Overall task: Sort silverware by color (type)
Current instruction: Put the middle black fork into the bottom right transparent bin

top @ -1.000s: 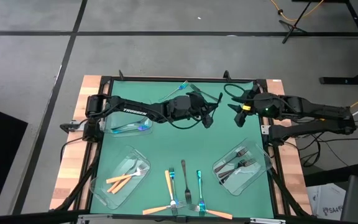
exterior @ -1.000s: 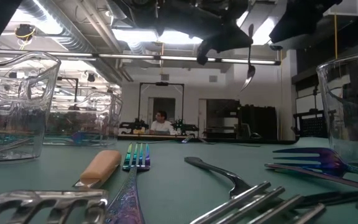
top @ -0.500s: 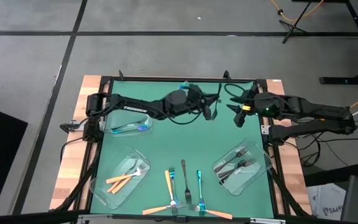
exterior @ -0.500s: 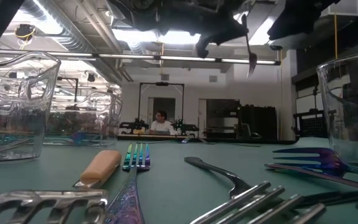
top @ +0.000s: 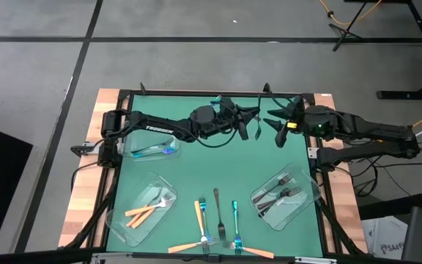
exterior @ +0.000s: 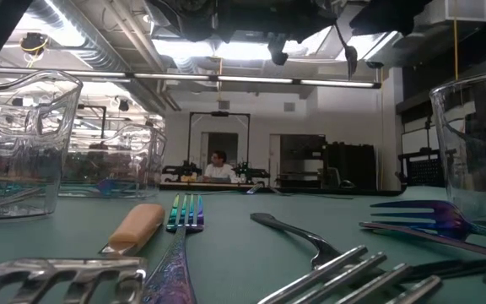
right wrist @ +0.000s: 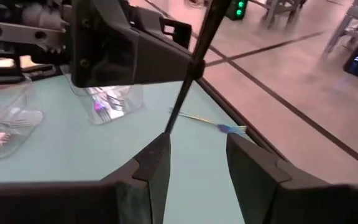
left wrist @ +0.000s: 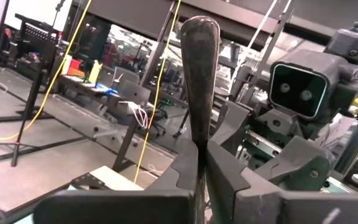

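Up at the far end of the counter (top: 196, 172), the left gripper (top: 249, 119) has its fingers clamped on a dark fork (left wrist: 198, 68), handle sticking out past the fingers in the left wrist view, and it holds that fork in the air right in front of the right gripper (top: 275, 126). The right gripper's fingers (right wrist: 151, 163) stand apart, and the dark fork hangs just ahead of their tips without contact that I can make out. This looks like a hand-over: dark fork passing from left to right, bound for the right-hand tray (top: 310, 200) where the dark forks (top: 280, 192) already lie. Next move, by my reading: the right fingers must close on the shaft before the left lets go, or it drops. Room is tight, the two grippers nearly nose to nose by the far edge, a blue fork (top: 217, 100) lying just beside the left wrist. The middle of the counter is open. Near the front edge, orange forks (top: 200, 218), a dark one and two blue ones wait loose, with more orange in the left front tray (top: 119, 220).
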Robot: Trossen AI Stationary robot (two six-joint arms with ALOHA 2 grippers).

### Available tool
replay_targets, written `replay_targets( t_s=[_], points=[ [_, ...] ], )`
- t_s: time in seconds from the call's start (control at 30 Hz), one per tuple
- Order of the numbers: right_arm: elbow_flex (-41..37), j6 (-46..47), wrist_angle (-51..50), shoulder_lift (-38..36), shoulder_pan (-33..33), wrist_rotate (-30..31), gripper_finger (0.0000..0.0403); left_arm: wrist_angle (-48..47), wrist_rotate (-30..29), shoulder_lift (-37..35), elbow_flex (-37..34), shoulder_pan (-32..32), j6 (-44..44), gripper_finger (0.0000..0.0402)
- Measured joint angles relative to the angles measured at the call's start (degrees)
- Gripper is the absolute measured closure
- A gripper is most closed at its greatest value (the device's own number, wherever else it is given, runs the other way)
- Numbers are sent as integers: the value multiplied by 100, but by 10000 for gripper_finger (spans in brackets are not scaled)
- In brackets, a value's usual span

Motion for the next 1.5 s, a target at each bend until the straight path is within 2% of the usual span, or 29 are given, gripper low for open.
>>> replay_targets(
  t_s=[0.23, 0.63, 1.13, 1.3, 1.5],
  points=[
    [2, 32, 287, 117, 1, -61, 259, 329, -27, -2, 0, -19, 4, 392],
    [4, -24, 788, 818, 0, 17, 259, 320, -53, -2, 0, -62, 13, 392],
    [4, -236, 782, 861, 2, -82, 261, 314, -58, -2, 0, -100, 152, 392],
    [4, -255, 782, 861, 2, -78, 294, 312, -100, -2, 0, -99, 153, 392],
    [4, -257, 780, 861, 2, -80, 365, 314, -112, -2, 0, -95, 155, 392]
  ],
)
